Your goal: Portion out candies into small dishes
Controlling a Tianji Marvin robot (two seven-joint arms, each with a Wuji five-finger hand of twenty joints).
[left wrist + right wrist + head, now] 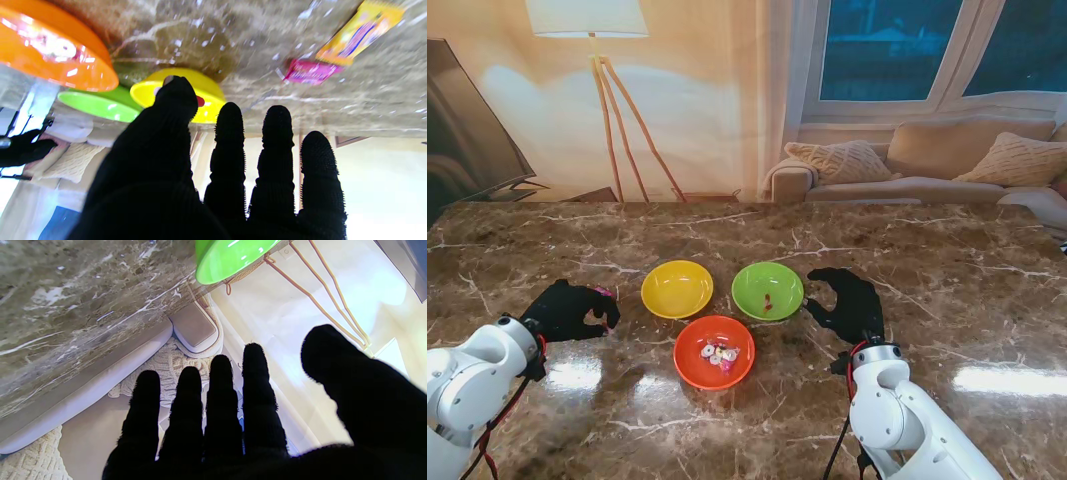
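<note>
Now mid-portioning: left robot hand (570,310) at orange dish's (714,351) nine o'clock, fingers curled, hold on pink candy (308,71) unclear; right robot hand (847,303) spread, empty. Next: carry candy to yellow dish (677,288).

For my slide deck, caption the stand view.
Both hands, left and right, flank three dishes on the marble table.

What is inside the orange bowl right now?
The orange bowl holds a small cluster of wrapped candies, mostly white with pink and red, near its middle. An exact count is not possible, and anything beneath them is covered.
</note>
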